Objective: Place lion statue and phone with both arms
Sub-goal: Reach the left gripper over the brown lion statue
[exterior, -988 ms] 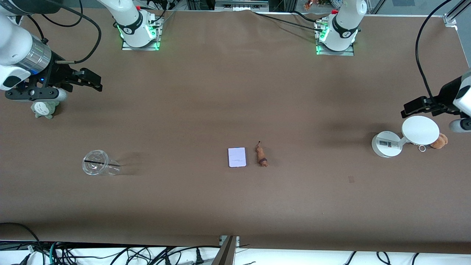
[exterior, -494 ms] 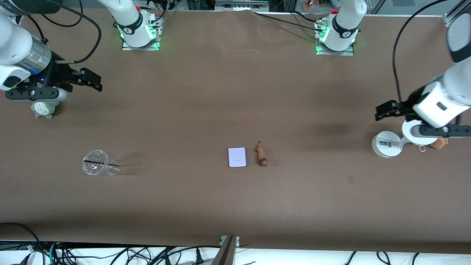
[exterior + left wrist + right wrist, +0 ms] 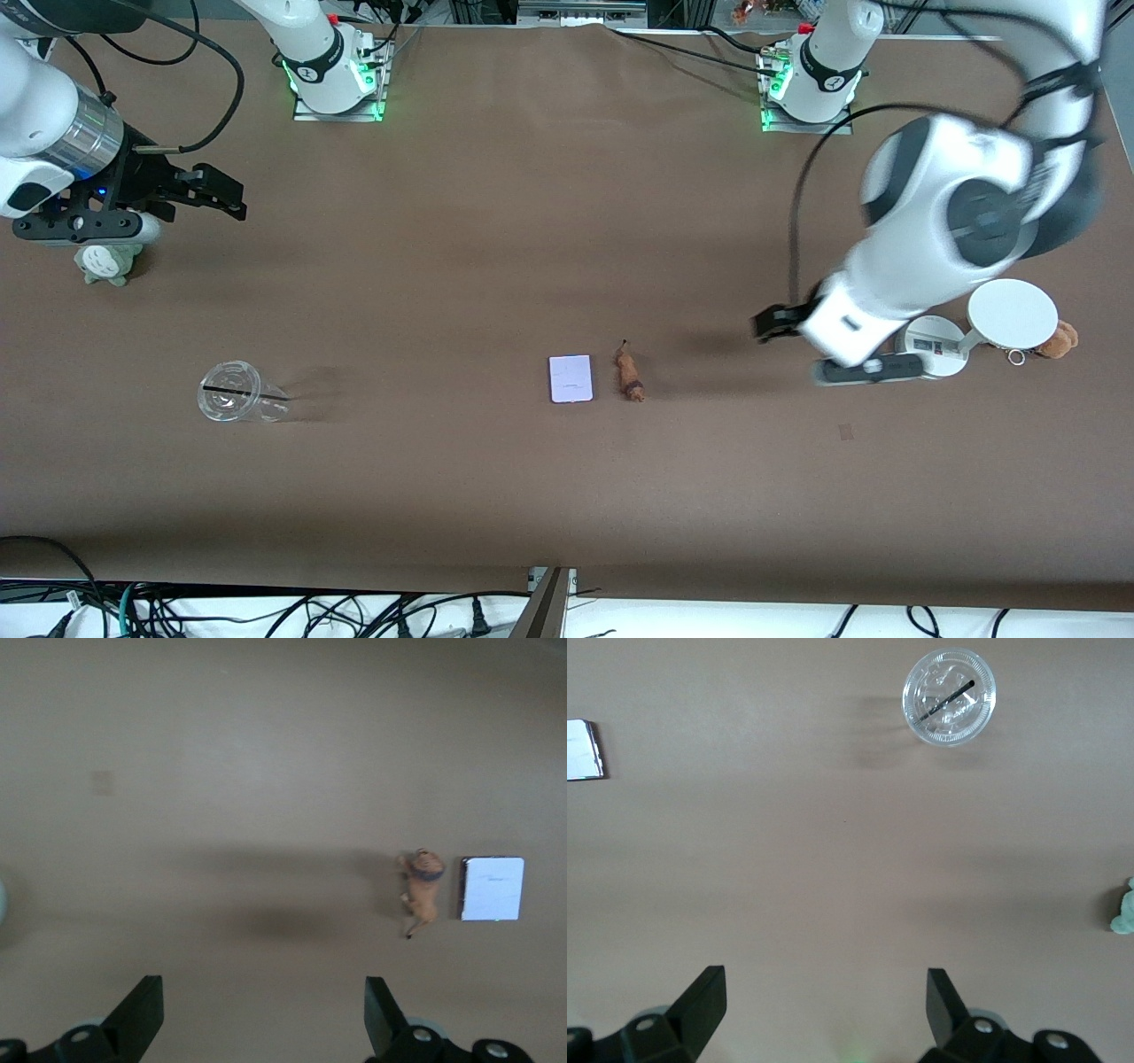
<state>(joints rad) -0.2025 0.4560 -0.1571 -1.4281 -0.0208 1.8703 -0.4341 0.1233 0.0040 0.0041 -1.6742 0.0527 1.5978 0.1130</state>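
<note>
The phone [image 3: 570, 378], a pale lavender slab, lies flat at mid-table, with the small brown lion statue [image 3: 629, 374] beside it toward the left arm's end. Both show in the left wrist view: the lion [image 3: 422, 893] and the phone [image 3: 492, 889]. My left gripper [image 3: 769, 325] is open and empty above bare table between the lion and the white disc stand [image 3: 974, 332]. My right gripper [image 3: 217, 193] is open and empty, waiting at the right arm's end. The phone's edge shows in the right wrist view [image 3: 583, 750].
A clear plastic cup with a black straw [image 3: 235, 403] lies toward the right arm's end. A small pale green plush [image 3: 108, 262] sits under the right wrist. An orange-brown plush with a metal ring [image 3: 1054, 340] sits by the stand.
My left arm has swung from over the disc stand toward the table's middle, closer to the lion statue. The right arm has not moved.
</note>
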